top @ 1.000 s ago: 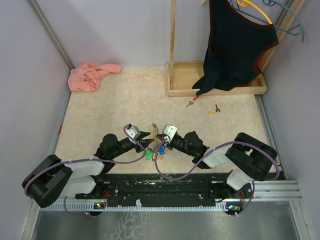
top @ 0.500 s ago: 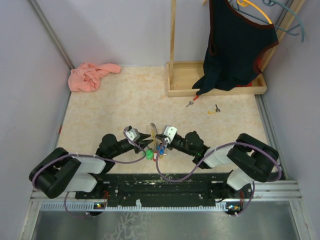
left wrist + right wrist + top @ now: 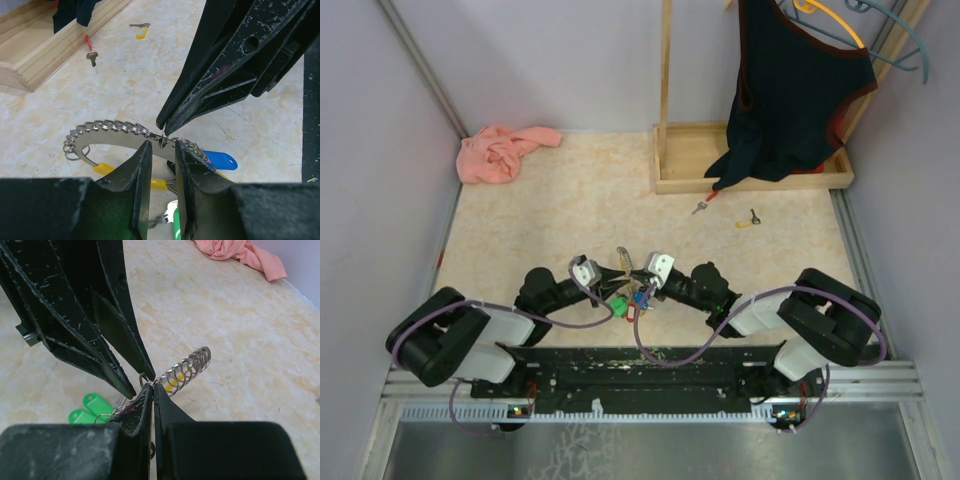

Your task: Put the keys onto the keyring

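The keyring (image 3: 115,135), a curved grey metal band lined with small silvery rings, hangs low over the table between both arms, with blue (image 3: 220,160), yellow (image 3: 102,167) and green (image 3: 90,407) tags under it. My right gripper (image 3: 152,386) is shut on the keyring's band beside a small ring. My left gripper (image 3: 162,150) faces it, jaws narrowly apart astride the band, with floor showing through the gap. In the top view the two grippers (image 3: 610,280) (image 3: 635,283) meet at the keyring (image 3: 624,262). Two keys lie far off: a red-capped one (image 3: 701,206) and a yellow-capped one (image 3: 748,220).
A wooden stand base (image 3: 750,165) with a dark garment (image 3: 795,90) hanging over it sits at the back right, close behind the keys. A crumpled pink cloth (image 3: 500,152) lies at the back left. Purple walls close in both sides.
My left gripper's jaws have narrowed around the keyring band, and the left arm has swung slightly. The tag bunch has shifted a little. The right gripper has kept its pinch.
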Tool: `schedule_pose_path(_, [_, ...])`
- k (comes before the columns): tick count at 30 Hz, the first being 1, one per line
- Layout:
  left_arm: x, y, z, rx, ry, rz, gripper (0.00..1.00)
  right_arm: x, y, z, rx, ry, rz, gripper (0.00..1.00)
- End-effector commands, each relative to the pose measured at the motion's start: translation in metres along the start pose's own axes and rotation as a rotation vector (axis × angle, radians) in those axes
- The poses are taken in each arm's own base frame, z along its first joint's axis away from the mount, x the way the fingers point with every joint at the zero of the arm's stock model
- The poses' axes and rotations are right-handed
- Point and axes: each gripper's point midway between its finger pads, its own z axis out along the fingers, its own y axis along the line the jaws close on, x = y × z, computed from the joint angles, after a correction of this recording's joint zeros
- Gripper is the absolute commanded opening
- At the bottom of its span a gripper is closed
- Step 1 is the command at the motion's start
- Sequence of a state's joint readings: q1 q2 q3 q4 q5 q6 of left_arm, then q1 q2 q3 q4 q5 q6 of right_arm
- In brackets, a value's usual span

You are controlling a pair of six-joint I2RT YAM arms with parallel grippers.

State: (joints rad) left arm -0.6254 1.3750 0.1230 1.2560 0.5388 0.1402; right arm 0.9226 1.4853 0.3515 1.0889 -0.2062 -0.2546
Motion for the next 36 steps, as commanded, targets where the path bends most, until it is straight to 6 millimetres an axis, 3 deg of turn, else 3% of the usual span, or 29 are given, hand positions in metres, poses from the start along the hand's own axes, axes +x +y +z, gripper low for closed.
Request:
schedule_pose_path(1, [-0.010, 0.004, 0.008, 0.016, -0.027, 0.030, 0.30, -0.037, -0.001, 0.000, -0.007, -0.116, -0.032, 0.00])
schedule_pose_path(9, [-0.005, -0.001, 0.010, 0.047, -0.011, 0.018, 0.27, -0.038, 0.002, 0.002, -0.025, -0.113, -0.029, 0.00])
schedule_pose_path(12, [-0.004, -0.001, 0.011, 0.050, -0.004, 0.014, 0.21, -0.039, 0.002, 0.003, -0.034, -0.114, -0.028, 0.00])
schedule_pose_path(17, [-0.002, 0.000, 0.011, 0.045, 0.002, 0.013, 0.00, -0.040, 0.003, 0.002, -0.041, -0.106, -0.025, 0.00])
schedule_pose_path(21, [-0.002, 0.003, 0.009, 0.028, 0.011, 0.021, 0.00, -0.041, 0.003, -0.001, -0.038, -0.090, 0.006, 0.00])
schedule_pose_path(27, [0.000, 0.013, 0.006, -0.027, 0.058, 0.016, 0.00, -0.042, -0.005, -0.011, 0.005, 0.004, 0.109, 0.27])
schedule_pose_path(32, [0.004, 0.006, 0.007, 0.019, 0.082, 0.020, 0.00, -0.038, -0.016, -0.020, 0.014, 0.107, 0.193, 0.46])
schedule_pose_path(36, [0.001, 0.001, 0.006, 0.045, 0.067, 0.035, 0.00, -0.022, -0.026, -0.021, -0.021, 0.181, 0.239, 0.49])
